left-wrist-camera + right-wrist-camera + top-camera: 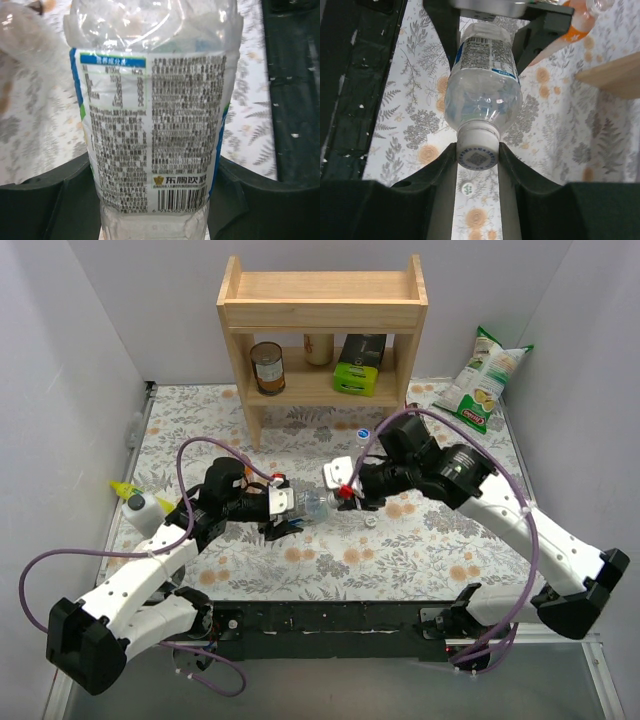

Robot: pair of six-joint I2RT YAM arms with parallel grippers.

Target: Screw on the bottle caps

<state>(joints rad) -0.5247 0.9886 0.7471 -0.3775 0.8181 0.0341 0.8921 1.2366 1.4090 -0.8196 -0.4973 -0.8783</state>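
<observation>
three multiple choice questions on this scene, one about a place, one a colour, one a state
1. Where is the brown tin can? A on the shelf, lower board B on the table C in a claw
2. Colour of the cap at the labelled bottle's mouth? A red B white C blue
3. The left claw is? A open, empty B shut on the labelled bottle C out of view
Answers: 1 A, it stands near the green box; 2 B, white between the right claw's fingers; 3 B, both fingers press the bottle's sides.
</observation>
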